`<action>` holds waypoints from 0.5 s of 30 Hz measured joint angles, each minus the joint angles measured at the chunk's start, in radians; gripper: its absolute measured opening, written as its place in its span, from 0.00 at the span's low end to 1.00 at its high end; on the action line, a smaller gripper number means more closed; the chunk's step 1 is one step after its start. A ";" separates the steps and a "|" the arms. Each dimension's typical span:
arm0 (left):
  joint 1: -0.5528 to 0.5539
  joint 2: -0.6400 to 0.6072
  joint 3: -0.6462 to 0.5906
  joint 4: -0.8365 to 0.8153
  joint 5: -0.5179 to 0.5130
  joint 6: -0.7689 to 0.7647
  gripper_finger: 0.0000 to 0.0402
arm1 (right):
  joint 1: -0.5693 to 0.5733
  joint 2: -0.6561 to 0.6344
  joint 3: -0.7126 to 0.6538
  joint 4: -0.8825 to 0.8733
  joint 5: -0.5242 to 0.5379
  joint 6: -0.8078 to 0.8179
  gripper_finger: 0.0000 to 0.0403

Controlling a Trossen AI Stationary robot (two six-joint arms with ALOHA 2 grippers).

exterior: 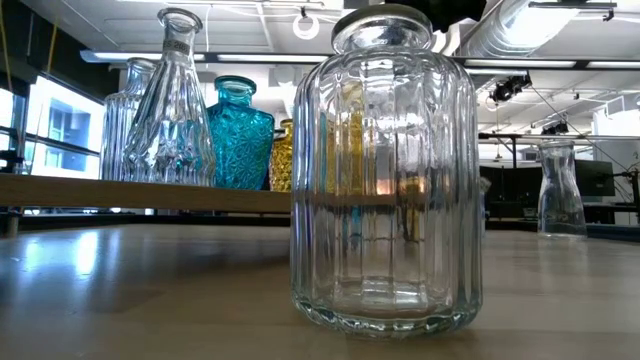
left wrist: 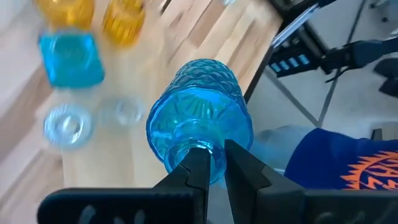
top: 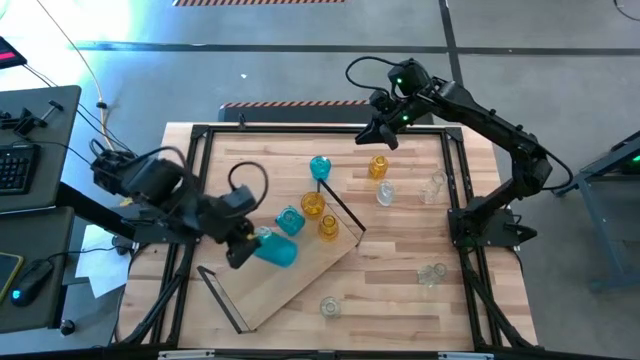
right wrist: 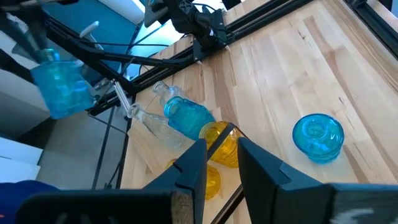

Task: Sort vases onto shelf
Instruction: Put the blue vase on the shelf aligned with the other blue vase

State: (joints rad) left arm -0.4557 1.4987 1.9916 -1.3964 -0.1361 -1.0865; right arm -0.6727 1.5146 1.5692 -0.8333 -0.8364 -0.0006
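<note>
Teal-blue patterned glass vase (top: 277, 248), lower left of centre over the light-wood shelf board (top: 290, 285), is clamped at its neck by the left gripper (left wrist: 212, 163). The right gripper (right wrist: 221, 154), fingers slightly apart and empty, hangs at the desk's (top: 400, 290) upper edge.

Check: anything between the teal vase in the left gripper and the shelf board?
Nothing visible. The left gripper is shut on the teal vase by its neck, over the shelf already. A small square teal vase and two amber vases stand just beyond it; bare board lies nearer the front.
</note>
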 joint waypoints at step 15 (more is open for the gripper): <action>0.157 0.255 0.286 0.003 0.164 0.306 0.05 | -0.002 0.000 0.000 -0.001 0.000 -0.008 0.18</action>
State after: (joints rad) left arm -0.2990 1.7535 2.2779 -1.3934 0.0277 -0.7809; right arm -0.6743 1.5146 1.5692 -0.8341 -0.8364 -0.0082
